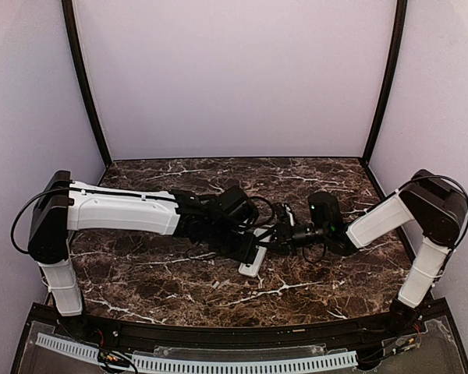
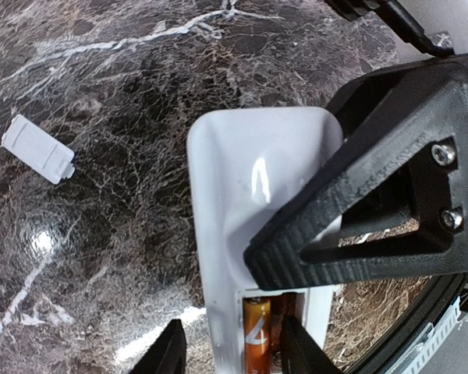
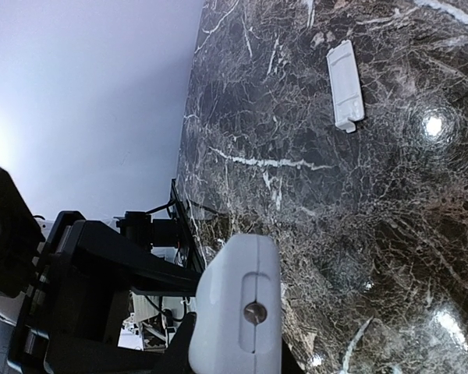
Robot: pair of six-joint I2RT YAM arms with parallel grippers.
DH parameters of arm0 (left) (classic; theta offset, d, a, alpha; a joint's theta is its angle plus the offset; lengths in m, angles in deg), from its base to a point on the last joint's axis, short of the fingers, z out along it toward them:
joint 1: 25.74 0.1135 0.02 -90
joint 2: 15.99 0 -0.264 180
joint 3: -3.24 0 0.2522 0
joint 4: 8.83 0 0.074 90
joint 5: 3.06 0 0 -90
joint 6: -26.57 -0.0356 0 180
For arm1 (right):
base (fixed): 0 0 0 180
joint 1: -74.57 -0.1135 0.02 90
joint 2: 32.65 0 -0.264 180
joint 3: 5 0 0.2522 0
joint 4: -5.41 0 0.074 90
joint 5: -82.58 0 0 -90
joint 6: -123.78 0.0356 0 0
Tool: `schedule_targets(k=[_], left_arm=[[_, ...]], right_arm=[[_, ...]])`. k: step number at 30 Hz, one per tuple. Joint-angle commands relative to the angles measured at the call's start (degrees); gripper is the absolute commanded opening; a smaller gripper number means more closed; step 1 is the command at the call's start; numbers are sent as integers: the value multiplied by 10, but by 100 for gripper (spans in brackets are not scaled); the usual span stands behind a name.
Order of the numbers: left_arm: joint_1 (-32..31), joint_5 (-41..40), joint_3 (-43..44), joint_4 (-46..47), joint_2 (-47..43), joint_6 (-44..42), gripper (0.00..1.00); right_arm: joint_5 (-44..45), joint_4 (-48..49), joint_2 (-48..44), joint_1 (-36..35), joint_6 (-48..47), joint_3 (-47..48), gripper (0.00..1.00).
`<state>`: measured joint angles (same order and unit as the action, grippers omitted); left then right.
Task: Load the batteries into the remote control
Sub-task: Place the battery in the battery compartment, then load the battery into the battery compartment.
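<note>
Dark veined marble table (image 1: 140, 280) ran under pale lilac walls (image 1: 234, 78). I saw the left arm (image 1: 125, 212) stretched low across to the centre. The left gripper (image 2: 234, 348) hung over the remote control (image 2: 257, 156) with fingers spread, pinching nothing. An orange battery (image 2: 256, 339) lay in the open compartment directly between them. The right arm (image 1: 378, 220) reached in from the opposite side. The right gripper (image 3: 234, 354) was clamped on the remote's far end, plain back facing up. The battery cover (image 2: 37, 148) lay flat well ahead-left of the left fingers, bare marble between. The table's front edge (image 1: 242, 326) lay nearer than both grippers.
</note>
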<state>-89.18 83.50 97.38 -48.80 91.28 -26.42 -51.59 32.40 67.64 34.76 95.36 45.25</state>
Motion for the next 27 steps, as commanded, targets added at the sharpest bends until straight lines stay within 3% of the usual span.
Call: schedule_targets(k=[1,8,11,14,17,23,27], left_arm=[[3,22,-10,27,-33,-24,44],[3,27,-74,104,-121,-72,55],[3,-36,-118,125,-163,-115,62],[3,-65,-191,174,-229,-210,65],[3,1,-236,219,-277,-335,72],[2,130,-252,186,-304,-500,61],[-18,149,-252,167,-295,-596,53]], right_arm=[[-15,24,6,-4,0,4,0],[-31,19,7,2,-7,6,0],[-43,9,2,4,-20,8,0],[-50,-9,-5,4,-35,12,0],[-65,-16,-7,5,-40,14,0],[-86,-40,-7,4,-52,25,0],[-92,-51,-8,1,-57,31,0]])
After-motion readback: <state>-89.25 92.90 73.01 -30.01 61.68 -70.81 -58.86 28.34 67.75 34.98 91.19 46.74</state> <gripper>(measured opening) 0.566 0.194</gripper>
